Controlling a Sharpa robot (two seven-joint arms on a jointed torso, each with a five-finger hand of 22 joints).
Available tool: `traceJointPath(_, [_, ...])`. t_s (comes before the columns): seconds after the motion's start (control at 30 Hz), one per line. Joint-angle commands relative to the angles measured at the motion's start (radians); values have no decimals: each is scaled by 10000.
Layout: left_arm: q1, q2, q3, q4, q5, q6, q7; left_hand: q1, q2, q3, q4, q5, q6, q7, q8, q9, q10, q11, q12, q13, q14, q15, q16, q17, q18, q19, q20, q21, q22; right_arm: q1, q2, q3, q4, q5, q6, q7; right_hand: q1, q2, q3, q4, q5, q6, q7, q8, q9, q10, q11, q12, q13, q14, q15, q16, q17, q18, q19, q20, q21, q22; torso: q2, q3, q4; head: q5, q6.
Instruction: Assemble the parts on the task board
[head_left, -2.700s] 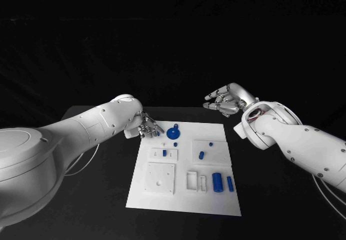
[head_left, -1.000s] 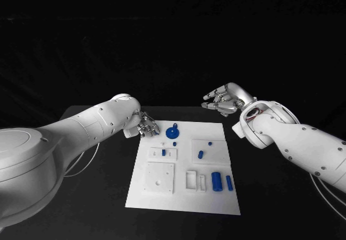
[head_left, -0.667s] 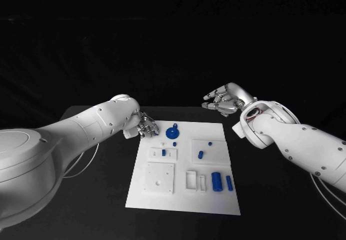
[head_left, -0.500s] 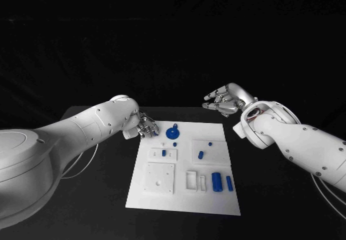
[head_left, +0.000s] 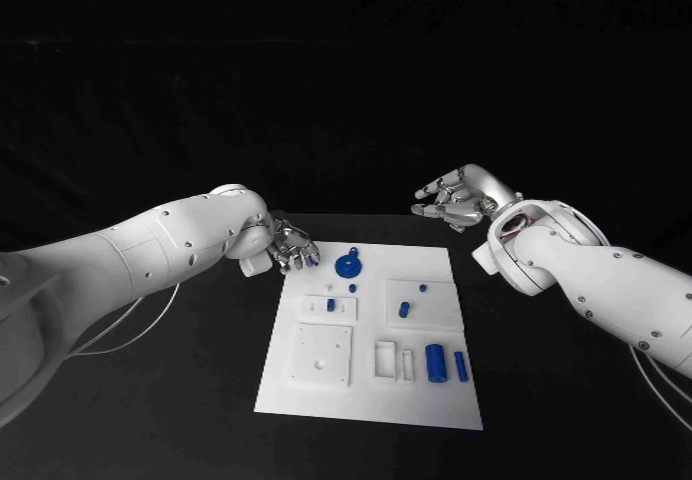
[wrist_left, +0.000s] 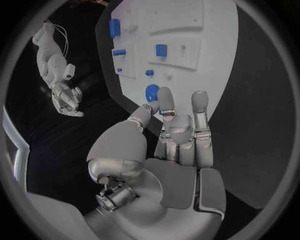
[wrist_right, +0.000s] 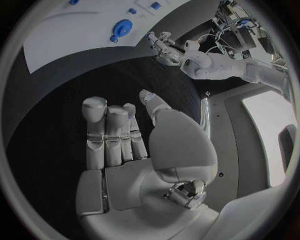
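**Two hands waiting by the white board**

The black table is holding the white task board in its middle. On the near part of the board, a big blue tube and a thin blue rod are lying side by side at the right. A small white block with a slot is sitting just beside them, and a bigger white square plate is lying to the left.

A bit farther back, two small blue pieces are sitting on a raised white square, and another little blue piece is sitting on a smaller one to its left.

At the far end, a round blue disc (it has a little stub on top) is lying on the board.

The left hand is hanging just beside that disc, at the board's far left corner. Its thumb and index finger are pinching a small blue piece.

The right hand is floating past the board's far right corner, well apart from the parts. Its fingers are bending a little but staying spread, and it is holding nothing.
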Motion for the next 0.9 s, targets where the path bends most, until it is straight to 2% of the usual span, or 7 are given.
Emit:
traceJointPath(0.03, [104, -268, 4, 628, 77, -737, -204, -84, 9, -7, -44, 78, 1376, -1186, -88, 734, 449, -134, 76, -43, 112, 1, 3, 42, 33, 53, -19, 43, 185, -17, -13, 4, -45, 15, 142, 23, -26, -66, -10, 76, 65, -56, 16, 3, -6, -31, 5, 25, -1, -31, 26, -24, 2, 138, 29, 7, 2, 823, -106, -4, 84, -10, -69])
traceJointPath(0.27, [203, -813, -45, 1814, -251, -1201, -358, -80, -81, -12, -88, 257, 1566, -1232, -165, 871, 458, -171, 339, -102, 197, -3, 21, 207, 46, 81, -13, 88, 187, -119, -22, 4, -130, 56, 170, 25, -27, -66, -4, 101, 85, -58, 16, 1, -7, -43, 5, 9, -13, -34, 26, -36, -8, 140, 23, 6, -16, 818, -223, -6, 146, 52, -124])
traceJointPath(0.43, [220, -986, -349, 2387, -469, -1716, -543, -65, -116, 7, -97, 392, 1629, -1240, -211, 911, 459, -177, 409, -145, 216, 3, 12, 227, 66, 115, -2, 130, 188, -180, -17, 3, -166, 69, 180, 30, -27, -66, -4, 101, 85, -58, 16, 1, -7, -43, 5, 9, -13, -34, 26, -36, -8, 140, 23, 6, -16, 818, -285, -22, 177, 15, -174])
traceJointPath(0.5, [223, -1057, -578, 2660, -587, -2016, -663, -55, -120, 25, -82, 403, 1664, -1241, -260, 896, 458, -177, 450, -172, 231, 9, 24, 252, 104, 135, 22, 167, 192, -207, -20, 3, -180, 74, 180, 32, -29, -66, -1, 107, 107, -58, 16, 2, -6, -39, 4, 15, -8, -33, 26, -33, -5, 140, 18, 7, -25, 816, -287, -20, 181, 19, -196])
traceJointPath(0.6, [221, -1110, -746, 2886, -716, -2279, -762, -33, -125, 31, -71, 402, 1679, -1241, -289, 889, 459, -181, 495, -180, 245, 12, 58, 296, 120, 142, 33, 196, 194, -226, -29, 3, -183, 82, 181, 33, -29, -66, -1, 107, 107, -58, 16, 2, -6, -39, 4, 15, -8, -33, 26, -33, -5, 140, 18, 7, -25, 816, -266, -15, 181, 33, -195])
traceJointPath(0.73, [182, -1155, -845, 3092, -822, -2561, -834, -9, -124, 40, -52, 383, 1698, -1238, -346, 846, 455, -183, 568, -183, 261, 16, 119, 355, 161, 156, 59, 253, 196, -240, -40, 3, -180, 90, 179, 35, -29, -66, -1, 107, 107, -58, 16, 2, -6, -39, 4, 15, -8, -33, 26, -33, -5, 140, 18, 7, -25, 816, -245, -14, 173, 37, -206])
traceJointPath(0.9, [65, -1210, -890, 3298, -982, -2873, -875, 42, -125, 29, -14, 294, 1733, -1234, -415, 751, 456, -185, 656, -196, 259, 28, 191, 374, 233, 146, 111, 360, 195, -249, -55, 3, -169, 97, 178, 37, -29, -67, 5, 114, 128, -56, 15, 1, -6, -37, 2, 17, -7, -30, 25, -29, -3, 138, 24, 6, -8, 820, -237, -10, 170, 45, -239])
